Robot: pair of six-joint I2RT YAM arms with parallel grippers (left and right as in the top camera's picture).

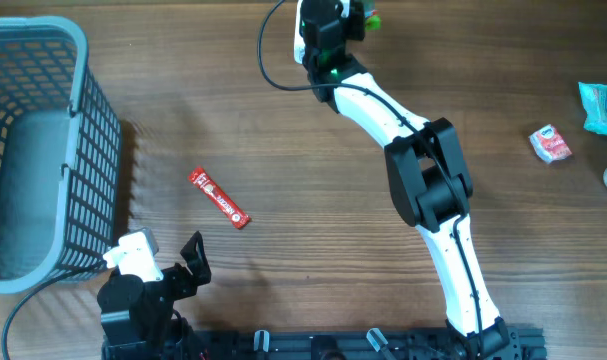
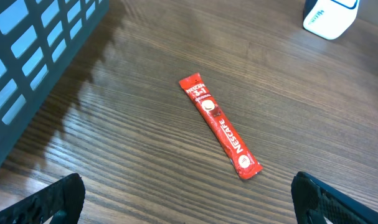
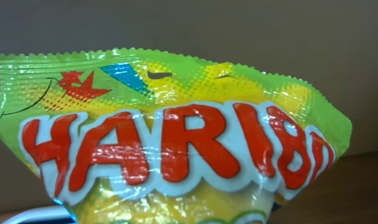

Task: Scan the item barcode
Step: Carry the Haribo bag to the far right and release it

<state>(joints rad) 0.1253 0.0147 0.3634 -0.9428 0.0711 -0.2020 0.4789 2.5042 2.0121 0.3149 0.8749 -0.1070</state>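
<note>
Haribo bag (image 3: 176, 143): I hold it pinched in my right hand (image 1: 357, 18), at the far edge of the surface (image 1: 283, 130) | left hand (image 2: 189, 202): fingers spread wide, nothing between | red Nescafe stick (image 2: 220, 126): flat, just ahead | basket (image 1: 43, 40): far left

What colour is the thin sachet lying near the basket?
The sachet is red with white lettering, clearest in the left wrist view.

Glossy yellow-green Haribo bag (image 3: 176, 149) (crinkled), logo showing
</note>
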